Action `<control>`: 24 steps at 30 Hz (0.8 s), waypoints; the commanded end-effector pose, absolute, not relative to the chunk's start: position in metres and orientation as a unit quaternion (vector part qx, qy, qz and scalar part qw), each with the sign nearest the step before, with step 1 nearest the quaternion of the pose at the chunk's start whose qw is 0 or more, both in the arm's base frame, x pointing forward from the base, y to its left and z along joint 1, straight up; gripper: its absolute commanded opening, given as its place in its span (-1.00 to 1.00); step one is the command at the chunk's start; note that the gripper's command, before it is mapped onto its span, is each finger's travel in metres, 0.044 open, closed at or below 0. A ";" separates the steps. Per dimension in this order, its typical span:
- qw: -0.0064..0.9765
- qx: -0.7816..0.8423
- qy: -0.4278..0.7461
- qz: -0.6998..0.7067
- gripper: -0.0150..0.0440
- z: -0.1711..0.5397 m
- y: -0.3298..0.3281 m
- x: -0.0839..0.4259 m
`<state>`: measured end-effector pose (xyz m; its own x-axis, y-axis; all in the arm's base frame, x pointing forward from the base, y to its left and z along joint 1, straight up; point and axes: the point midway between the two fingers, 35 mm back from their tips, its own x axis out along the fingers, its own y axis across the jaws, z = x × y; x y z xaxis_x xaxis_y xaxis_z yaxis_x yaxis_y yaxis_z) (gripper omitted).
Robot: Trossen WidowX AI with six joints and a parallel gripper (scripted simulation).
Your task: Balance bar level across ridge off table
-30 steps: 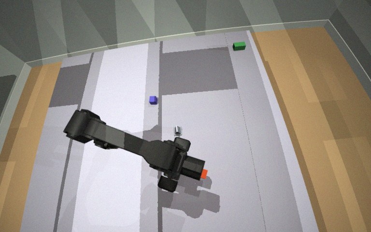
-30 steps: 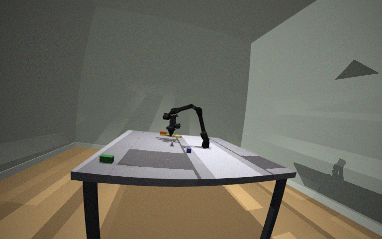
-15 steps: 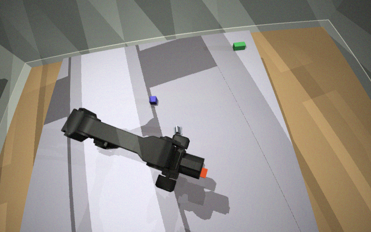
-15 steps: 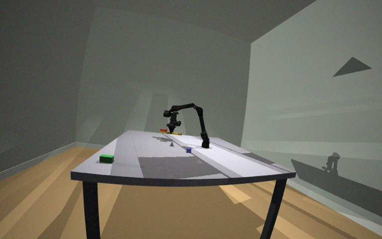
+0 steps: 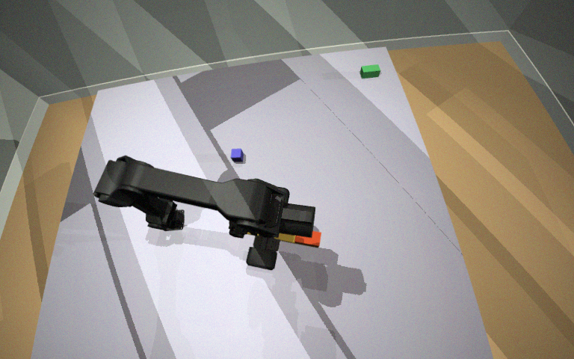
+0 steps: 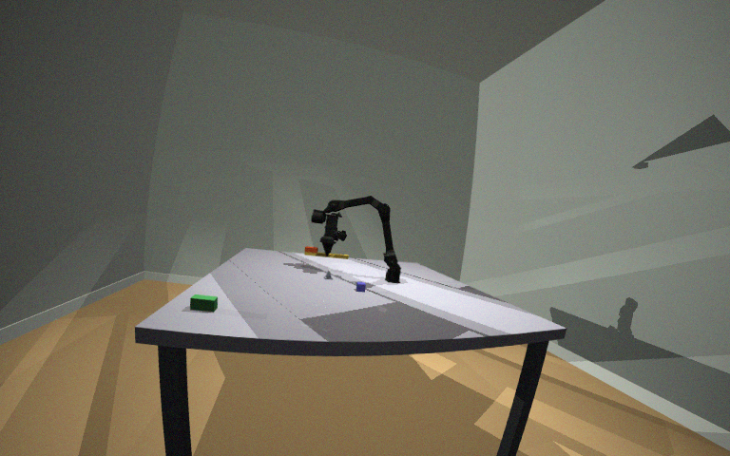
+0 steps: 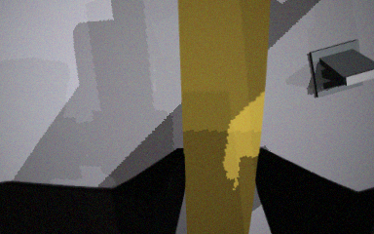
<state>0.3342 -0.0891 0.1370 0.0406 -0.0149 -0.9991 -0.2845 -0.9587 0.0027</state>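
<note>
The yellow bar (image 5: 286,238) (image 6: 338,256) (image 7: 221,58) has an orange-red block (image 5: 311,238) (image 6: 311,249) on one end. My gripper (image 6: 327,254) (image 7: 219,157) is shut on the bar, one finger on each side, and holds it above the table. The arm hides much of the bar in the top view, and whether it is exactly level is hard to tell. The small grey ridge (image 6: 328,275) (image 7: 348,63) stands on the table, off to the right of the bar in the wrist view. The arm hides it in the top view.
A small blue cube (image 5: 237,155) (image 6: 360,286) stands on the table (image 5: 338,169) (image 6: 350,348), near the ridge and the arm's base. A green block (image 5: 370,71) (image 6: 203,302) lies near a far corner. Shadows of the arm cross the table.
</note>
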 end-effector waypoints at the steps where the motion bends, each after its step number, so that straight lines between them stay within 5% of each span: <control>1: 0.088 -0.719 0.093 0.683 -0.49 0.142 -0.072 0.332; 24: 0.015 -0.718 0.013 0.696 -0.49 0.142 0.014 0.310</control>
<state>0.3156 0.0028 0.1380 0.0229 -0.0037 -0.9997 -0.0652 -0.9979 0.0022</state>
